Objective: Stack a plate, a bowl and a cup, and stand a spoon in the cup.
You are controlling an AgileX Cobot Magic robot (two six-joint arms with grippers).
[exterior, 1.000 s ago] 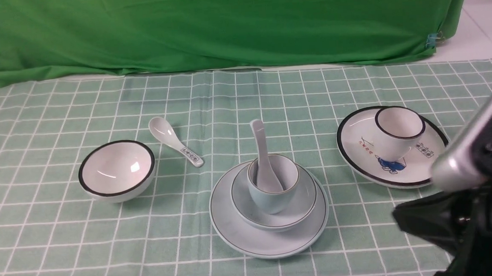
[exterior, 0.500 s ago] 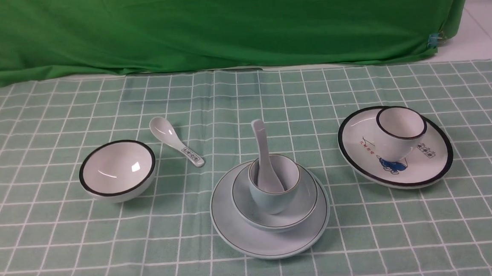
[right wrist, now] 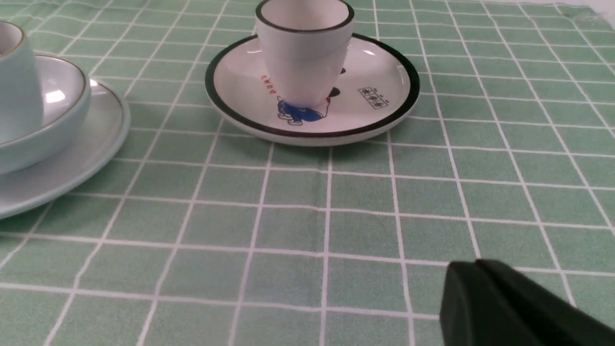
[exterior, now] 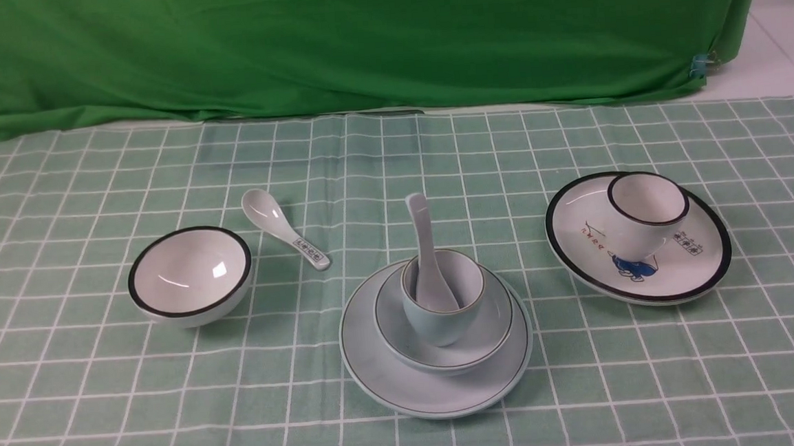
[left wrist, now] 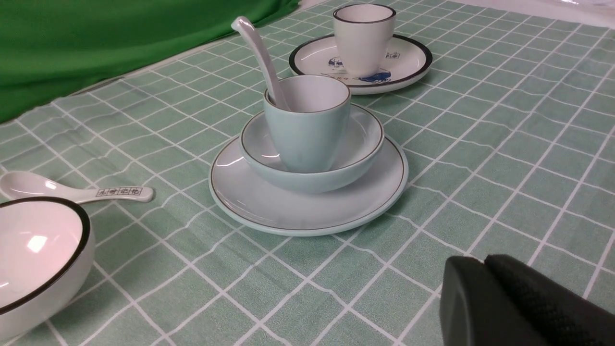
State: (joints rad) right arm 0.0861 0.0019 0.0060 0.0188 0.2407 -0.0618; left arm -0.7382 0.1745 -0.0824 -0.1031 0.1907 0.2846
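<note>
The pale blue-grey plate [exterior: 378,369] lies near the front middle of the cloth, with the bowl [exterior: 493,324] on it and the cup [exterior: 437,320] inside the bowl. The plain spoon [exterior: 423,249] stands in the cup, handle up and leaning back. The same stack shows in the left wrist view: plate [left wrist: 250,202], bowl [left wrist: 365,144], cup [left wrist: 307,134], spoon [left wrist: 262,53]. My left gripper [left wrist: 483,262] is shut and empty, low over the cloth, apart from the stack. My right gripper [right wrist: 475,264] is shut and empty too. Neither arm shows in the front view.
A white black-rimmed bowl [exterior: 190,273] sits at the left, a patterned-handle spoon [exterior: 283,226] beside it. At the right a black-rimmed plate [exterior: 706,259] with a blue drawing carries a white black-rimmed cup [exterior: 645,215]. Green backdrop behind.
The right arm, which filled the front view's lower right corner a second ago, has drawn back out of that view. The stack and the other dishes have not moved.
</note>
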